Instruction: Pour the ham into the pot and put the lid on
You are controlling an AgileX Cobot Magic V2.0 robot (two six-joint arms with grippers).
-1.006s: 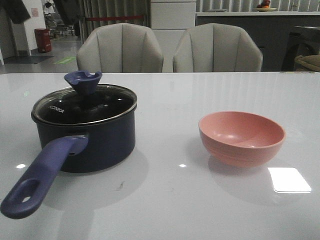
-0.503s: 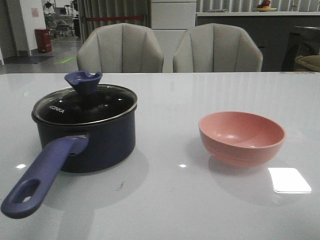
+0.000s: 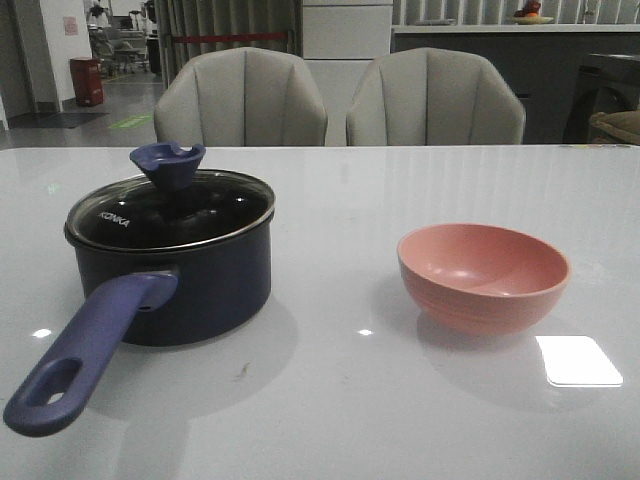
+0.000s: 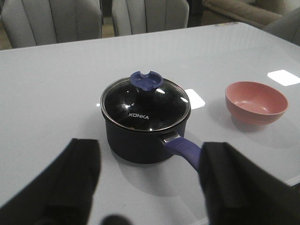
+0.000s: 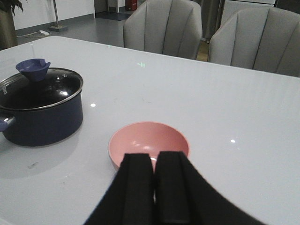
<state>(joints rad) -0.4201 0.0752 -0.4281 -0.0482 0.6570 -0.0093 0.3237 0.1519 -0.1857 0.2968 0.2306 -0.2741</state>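
The dark navy pot (image 3: 190, 280) stands at the table's left with its purple-blue handle (image 3: 85, 350) pointing toward the front. The glass lid (image 3: 165, 210) with the blue knob (image 3: 166, 162) sits on it. The pot also shows in the left wrist view (image 4: 140, 136) and the right wrist view (image 5: 42, 119). The pink bowl (image 3: 484, 275) at the right looks empty. The ham is hidden. My left gripper (image 4: 150, 183) is open, held back from the pot. My right gripper (image 5: 154, 176) is mostly closed, just short of the bowl (image 5: 149, 143).
Two grey chairs (image 3: 240, 98) (image 3: 435, 98) stand behind the table's far edge. A bright light patch (image 3: 578, 360) lies on the glossy white table (image 3: 340, 400) at the front right of the bowl.
The pot and its handle have shifted very slightly; the bowl has not moved. No gripper enters the front view.
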